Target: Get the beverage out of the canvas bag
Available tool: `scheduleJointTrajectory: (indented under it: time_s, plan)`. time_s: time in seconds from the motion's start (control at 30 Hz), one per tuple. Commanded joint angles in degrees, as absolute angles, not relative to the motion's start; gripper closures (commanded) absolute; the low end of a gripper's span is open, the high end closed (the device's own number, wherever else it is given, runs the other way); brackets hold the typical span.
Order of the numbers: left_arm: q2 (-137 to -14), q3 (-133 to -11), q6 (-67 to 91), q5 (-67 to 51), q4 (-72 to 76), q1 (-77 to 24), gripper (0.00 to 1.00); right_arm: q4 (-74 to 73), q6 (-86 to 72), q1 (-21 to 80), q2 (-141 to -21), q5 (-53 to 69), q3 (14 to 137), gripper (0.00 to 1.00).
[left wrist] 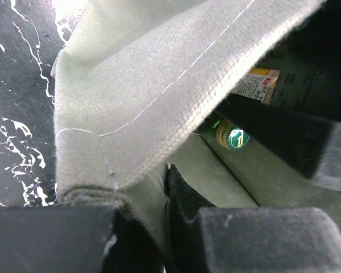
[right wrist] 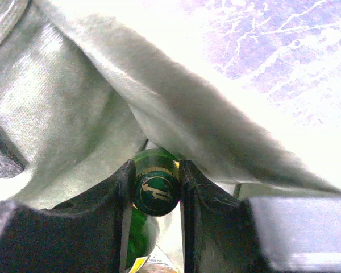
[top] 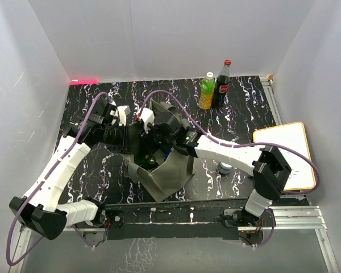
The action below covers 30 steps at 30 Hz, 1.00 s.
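The olive-grey canvas bag sits mid-table with its mouth open. My left gripper is shut on the bag's rim, pinching the fabric between its pads and holding the side up. My right gripper reaches down inside the bag. There it is shut on the beverage, a green glass bottle with a green and gold cap, gripped at the neck just below the cap. In the left wrist view another cap shows deep in the bag beside a dark right finger. The bottle's body is mostly hidden.
At the back stand a green-yellow bottle and a dark cola bottle. A white board with an orange rim lies at the right edge. A small round blue-grey object sits right of the bag.
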State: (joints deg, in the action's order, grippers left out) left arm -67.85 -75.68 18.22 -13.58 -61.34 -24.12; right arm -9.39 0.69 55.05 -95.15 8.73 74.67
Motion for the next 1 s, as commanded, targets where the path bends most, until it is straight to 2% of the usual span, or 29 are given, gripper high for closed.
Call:
scheduleJointTrajectory:
  time_s: [0.0, 0.43, 0.97]
  plan:
    - [-67.67, -78.41, 17.67, -11.68, -60.48, -23.99, 0.95, -1.09, -7.94, 55.01, -87.84, 1.42, 79.59, 0.92]
    - [-68.95, -79.41, 17.97, -11.60, -60.90, -23.99, 0.95, -9.67, -23.18, 54.79, -84.85, -11.17, 88.53, 0.92]
    - [-69.72, -79.46, 18.81, -12.04, -60.86, -23.99, 0.95, -24.84, -40.69, 48.77, -85.02, -12.26, 104.72, 0.92]
